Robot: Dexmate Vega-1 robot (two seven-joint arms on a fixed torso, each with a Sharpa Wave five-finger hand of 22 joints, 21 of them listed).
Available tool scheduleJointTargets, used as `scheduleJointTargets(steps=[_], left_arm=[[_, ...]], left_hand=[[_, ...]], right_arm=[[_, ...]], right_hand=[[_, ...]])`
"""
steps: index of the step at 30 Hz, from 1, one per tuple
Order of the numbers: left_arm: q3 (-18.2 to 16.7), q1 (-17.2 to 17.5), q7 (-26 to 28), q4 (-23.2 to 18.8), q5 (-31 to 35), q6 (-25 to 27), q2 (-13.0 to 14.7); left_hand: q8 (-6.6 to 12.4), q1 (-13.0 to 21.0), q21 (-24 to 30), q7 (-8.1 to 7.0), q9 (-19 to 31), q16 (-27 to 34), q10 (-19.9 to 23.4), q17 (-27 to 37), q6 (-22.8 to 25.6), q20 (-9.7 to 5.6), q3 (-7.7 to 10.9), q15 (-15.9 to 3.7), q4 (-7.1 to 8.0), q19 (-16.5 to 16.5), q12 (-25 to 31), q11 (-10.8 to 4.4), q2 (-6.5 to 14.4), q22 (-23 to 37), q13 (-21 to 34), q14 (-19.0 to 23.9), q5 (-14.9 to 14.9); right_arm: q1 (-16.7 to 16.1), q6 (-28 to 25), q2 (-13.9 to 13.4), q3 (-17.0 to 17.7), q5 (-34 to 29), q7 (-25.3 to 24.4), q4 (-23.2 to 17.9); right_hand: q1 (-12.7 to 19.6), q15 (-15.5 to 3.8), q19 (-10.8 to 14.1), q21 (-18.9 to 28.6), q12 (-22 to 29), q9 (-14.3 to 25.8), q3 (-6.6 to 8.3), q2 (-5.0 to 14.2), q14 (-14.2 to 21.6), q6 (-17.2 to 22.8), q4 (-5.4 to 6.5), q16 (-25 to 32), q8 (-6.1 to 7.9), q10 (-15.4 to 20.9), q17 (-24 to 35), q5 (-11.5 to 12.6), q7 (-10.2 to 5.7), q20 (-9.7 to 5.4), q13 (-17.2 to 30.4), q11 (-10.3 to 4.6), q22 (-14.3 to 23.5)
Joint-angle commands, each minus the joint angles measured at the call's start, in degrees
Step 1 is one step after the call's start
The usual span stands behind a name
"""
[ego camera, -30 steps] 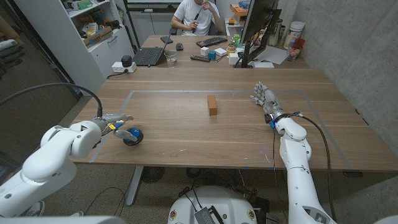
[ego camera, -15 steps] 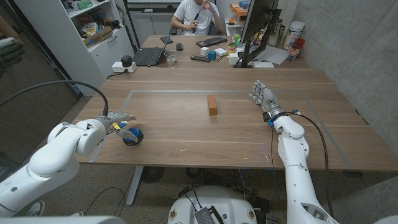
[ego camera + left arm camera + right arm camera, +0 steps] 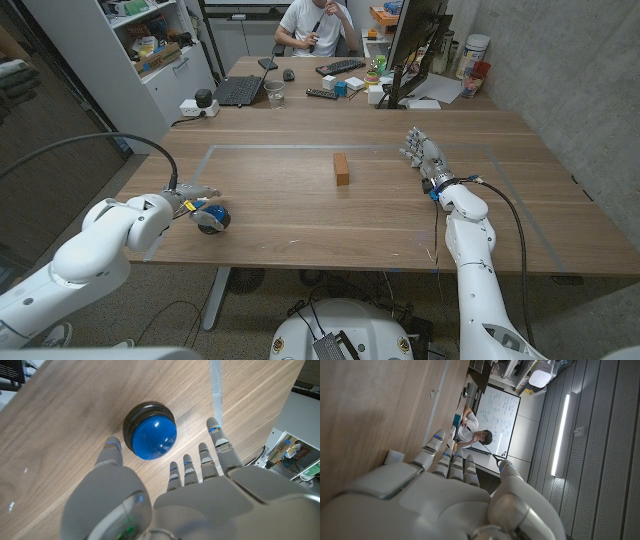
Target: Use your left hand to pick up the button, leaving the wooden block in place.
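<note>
Button (image 3: 150, 436) between left hand (image 3: 165, 495) fingers (untouched)

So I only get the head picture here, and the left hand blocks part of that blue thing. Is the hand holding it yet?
Observer: Not yet. In the left wrist view the left hand has its fingers spread around the blue button, with bare table visible between them and it.
Operator: Is it just a blue ball?
Observer: No, the left wrist view shows a glossy blue dome set in a black ring.
Operator: And the other hand, is it doing anything?
Observer: The right wrist view shows the right hand holding nothing, fingers straight. It stands well away from the wooden block.
</note>
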Motion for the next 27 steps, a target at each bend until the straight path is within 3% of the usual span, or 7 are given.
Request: scheduleJointTargets(steps=[1,13,27], left_arm=[[-1.03,1.72,1.89,0.78,-1.81,0.09,-1.09],[-0.58,1.43,3.06,1.65,-2.61,-0.77,-1.50],[3.20,-2.94,2.67,3.34,-3.84,-1.20,-0.88]], left_hand=[[0.13,0.14,-0.36,-0.26,0.20,0.25,0.16,0.21,0.36,-0.05,-0.28,0.08,-0.14,0.20,0.27,0.00,0.82,0.21,0.20,-0.05,-0.03],[0.22,0.12,-0.60,-0.30,0.20,0.30,0.37,0.21,0.62,-0.04,-0.48,0.04,-0.07,0.07,0.39,-0.13,1.02,0.21,0.28,0.00,-0.17],[0.34,-0.23,-0.88,-0.41,0.21,0.34,0.65,0.22,1.05,-0.04,-0.89,-0.05,0.11,-0.18,0.54,-0.21,1.03,0.21,0.37,0.05,-0.35]], right_arm=[[0.53,-0.17,-0.02,-0.29,-0.29,-0.18,0.39],[0.55,0.00,-0.45,-0.16,-0.27,0.23,1.06],[0.89,0.09,-1.18,0.56,-0.11,0.30,2.57]], right_hand=[[0.10,0.04,0.10,0.32,0.29,0.26,0.10,-0.49,0.44,0.25,0.24,-0.14,0.38,0.16,0.18,0.28,-0.24,0.48,0.28,-0.18,0.15],[0.01,0.10,0.12,0.31,0.27,0.26,0.05,-0.57,0.41,0.26,0.26,-0.16,0.37,0.14,0.17,0.28,-0.22,0.60,0.28,0.00,0.15],[-0.14,0.05,0.67,0.50,0.26,0.26,0.04,-0.60,0.53,0.34,0.35,-0.13,0.39,0.12,0.18,0.29,-0.22,0.69,0.28,0.11,0.15]])
